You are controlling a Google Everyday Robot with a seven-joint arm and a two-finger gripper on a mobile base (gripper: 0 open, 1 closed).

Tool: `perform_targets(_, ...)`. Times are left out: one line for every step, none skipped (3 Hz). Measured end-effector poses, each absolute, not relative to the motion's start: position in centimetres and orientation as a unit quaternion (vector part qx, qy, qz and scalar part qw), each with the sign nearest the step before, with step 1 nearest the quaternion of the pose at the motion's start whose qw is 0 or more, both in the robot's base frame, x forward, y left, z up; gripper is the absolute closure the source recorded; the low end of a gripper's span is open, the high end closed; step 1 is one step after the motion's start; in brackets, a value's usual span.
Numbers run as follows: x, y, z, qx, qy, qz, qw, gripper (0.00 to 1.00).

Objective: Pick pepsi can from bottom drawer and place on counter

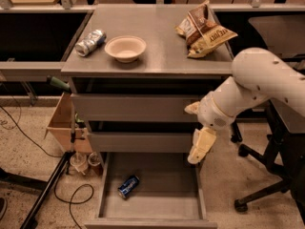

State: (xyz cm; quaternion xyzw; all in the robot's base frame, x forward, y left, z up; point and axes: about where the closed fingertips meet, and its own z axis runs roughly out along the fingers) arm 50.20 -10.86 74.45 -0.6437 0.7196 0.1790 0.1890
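Note:
The pepsi can (128, 186) is dark blue and lies on its side on the floor of the open bottom drawer (162, 202), towards its left side. My gripper (199, 149) hangs from the white arm in front of the cabinet's right edge, above the drawer's right wall and to the right of and above the can. It holds nothing that I can see. The counter (164, 46) is the grey cabinet top above.
On the counter lie a silver-grey can (90, 42), a beige bowl (125, 48) and a snack bag (205, 28). A cardboard box (62, 125) and cables lie left of the cabinet. An office chair base (259, 194) stands to the right.

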Motion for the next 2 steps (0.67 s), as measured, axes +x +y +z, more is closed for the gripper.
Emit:
perform_targets(50.3,-6.2,68.8,-0.680,0.680,0.207,0.181,0.00)
perform_targets(50.4,-3.0,62.6,-0.694,0.668,0.212,0.163,0.00)
